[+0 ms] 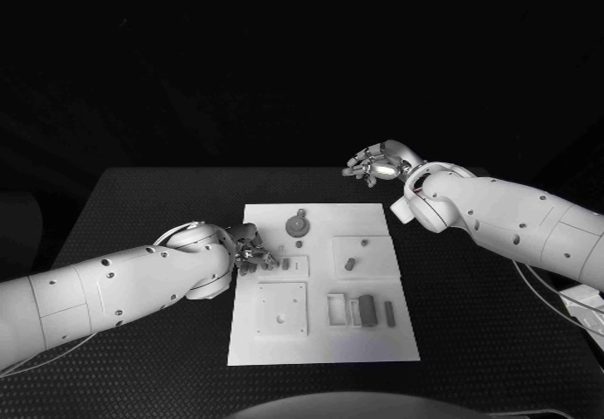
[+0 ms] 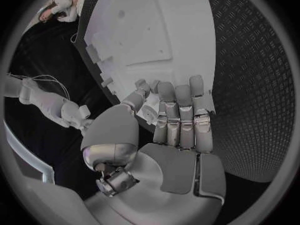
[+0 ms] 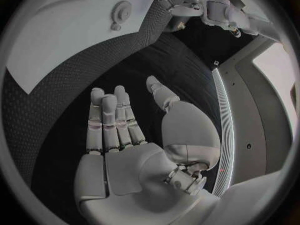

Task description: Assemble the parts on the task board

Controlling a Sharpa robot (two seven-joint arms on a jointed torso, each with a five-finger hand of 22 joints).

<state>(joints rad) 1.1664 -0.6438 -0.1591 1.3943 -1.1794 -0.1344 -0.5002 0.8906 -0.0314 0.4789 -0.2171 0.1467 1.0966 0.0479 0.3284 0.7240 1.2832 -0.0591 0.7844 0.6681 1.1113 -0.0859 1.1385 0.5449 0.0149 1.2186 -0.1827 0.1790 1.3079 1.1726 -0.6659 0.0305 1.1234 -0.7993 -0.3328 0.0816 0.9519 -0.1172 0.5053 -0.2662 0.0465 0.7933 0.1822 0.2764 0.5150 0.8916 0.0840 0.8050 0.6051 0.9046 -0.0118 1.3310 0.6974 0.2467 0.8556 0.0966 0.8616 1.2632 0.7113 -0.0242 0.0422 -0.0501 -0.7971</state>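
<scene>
Fingers (image 2: 181,112) of left silver hand (image 1: 248,249): curled down at left edge of the white flat task board (image 1: 378,345); whether a part is pinched, cannot tell (tips hide it). Just beyond them, toward board centre: small grey upright peg part (image 1: 287,262), near. Further out: grey round gear part (image 1: 297,226), then long grey bar part (image 1: 367,308), long axis running near-to-far. Right silver hand (image 1: 378,162): fingers apart, empty, over black worktop (image 1: 151,201), well apart from board. Left hand judged nearer for next move.
</scene>
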